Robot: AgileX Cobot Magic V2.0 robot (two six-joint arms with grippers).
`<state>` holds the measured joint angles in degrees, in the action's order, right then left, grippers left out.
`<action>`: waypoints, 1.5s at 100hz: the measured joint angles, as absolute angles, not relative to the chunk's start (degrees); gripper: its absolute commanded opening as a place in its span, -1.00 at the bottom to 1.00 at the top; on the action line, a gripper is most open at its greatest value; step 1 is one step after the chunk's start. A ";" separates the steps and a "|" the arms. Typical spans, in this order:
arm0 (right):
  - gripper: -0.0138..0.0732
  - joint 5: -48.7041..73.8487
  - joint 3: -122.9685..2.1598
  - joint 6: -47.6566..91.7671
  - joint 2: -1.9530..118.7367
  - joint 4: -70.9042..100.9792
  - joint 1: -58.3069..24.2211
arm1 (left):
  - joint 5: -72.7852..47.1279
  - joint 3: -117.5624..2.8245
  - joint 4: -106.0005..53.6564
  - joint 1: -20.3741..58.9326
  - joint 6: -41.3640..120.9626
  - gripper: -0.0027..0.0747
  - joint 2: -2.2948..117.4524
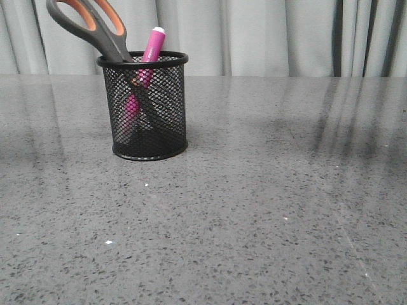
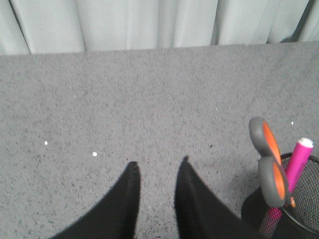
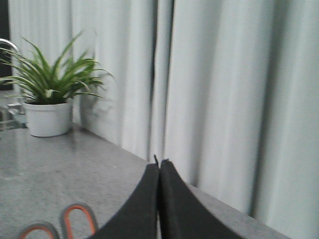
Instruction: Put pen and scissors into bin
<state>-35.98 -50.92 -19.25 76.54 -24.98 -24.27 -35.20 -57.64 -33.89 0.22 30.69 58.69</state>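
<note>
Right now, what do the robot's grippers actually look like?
Only the fingers show. The left gripper has two matte black fingers tapering to narrow tips. The right gripper has the same black, curved, pointed fingers. No cables or markings are visible.

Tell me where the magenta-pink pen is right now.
In the front view, the slim magenta-pink pen stands tilted inside the round black wire-mesh cup on the table's left, beside the grey-and-orange-handled scissors, its white tip above the rim.
</note>
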 measured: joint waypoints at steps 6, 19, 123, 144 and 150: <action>-0.85 -29.84 -50.92 -19.25 72.74 -24.98 -22.95 | -34.12 -56.84 -33.89 0.22 30.69 -0.99 57.21; -0.85 -21.44 -49.11 -19.25 64.78 -24.98 -18.96 | -28.38 -52.14 -33.78 0.22 30.69 -0.99 52.54; -0.85 -30.71 0.59 -19.23 19.88 -9.73 1.05 | -7.80 -14.62 -36.44 0.22 30.69 -0.99 10.18; -0.85 -30.71 0.59 -19.23 19.88 -9.73 1.05 | -7.93 -14.62 -36.44 0.87 30.69 -0.99 10.18; -0.85 -30.71 0.59 -19.23 19.88 -9.73 1.05 | -7.93 -14.62 -36.44 0.92 30.69 -0.99 10.18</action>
<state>-30.71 0.59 -19.23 19.88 -9.73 1.05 -7.93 -14.62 -36.44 0.92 30.69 10.18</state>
